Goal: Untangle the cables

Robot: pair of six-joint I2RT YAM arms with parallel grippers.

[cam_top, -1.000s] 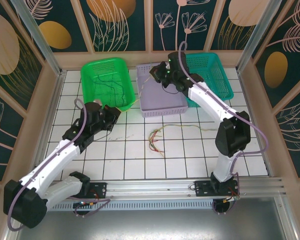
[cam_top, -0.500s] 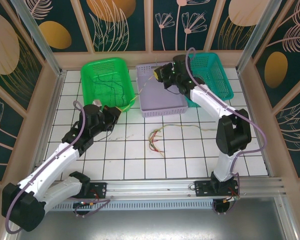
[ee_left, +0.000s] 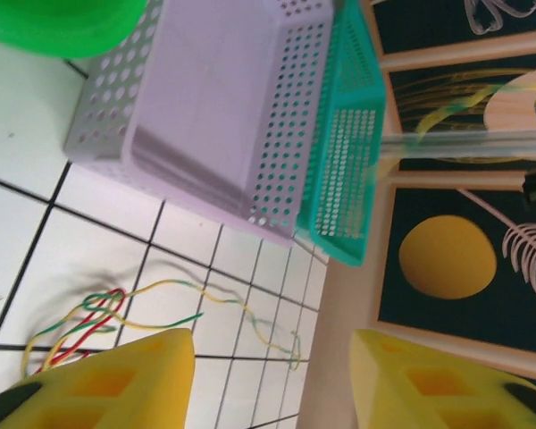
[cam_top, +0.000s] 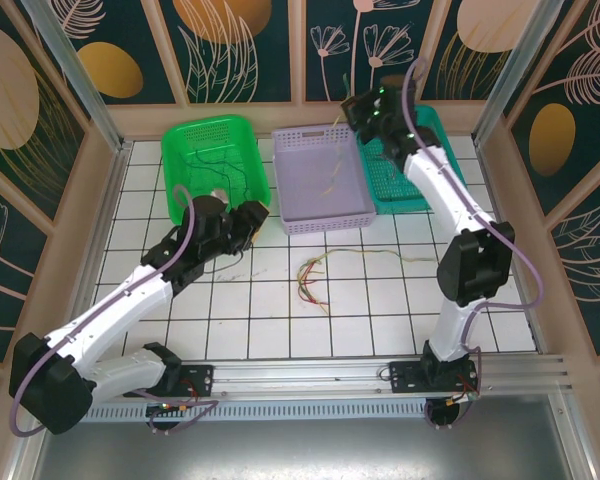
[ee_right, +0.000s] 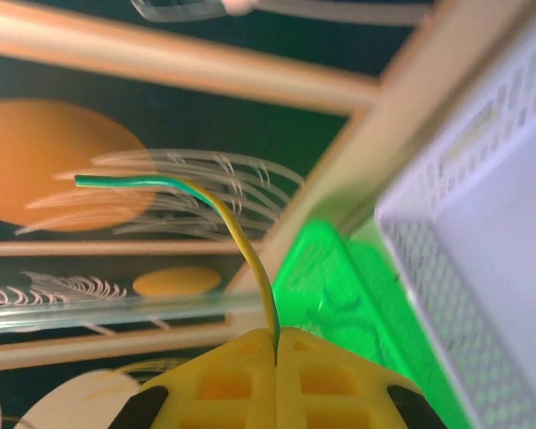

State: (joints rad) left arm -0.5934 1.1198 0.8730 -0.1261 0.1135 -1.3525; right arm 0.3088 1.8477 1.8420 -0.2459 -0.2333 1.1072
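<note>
A green-yellow wire is pinched between the pressed-together fingers of the right gripper, which is raised over the far end of the lilac basket, next to the teal basket. The left gripper is spread wide, with nothing between its fingers, near the green basket. The tangled cables are seen lying on the tiles in front of the lilac basket. Dark wires are seen inside the green basket.

Right gripper pinching a cable.
Its jaws are pressing together on the green-yellow strand, which is arcing up and left; a lilac basket and a green basket are sitting beyond.
</note>
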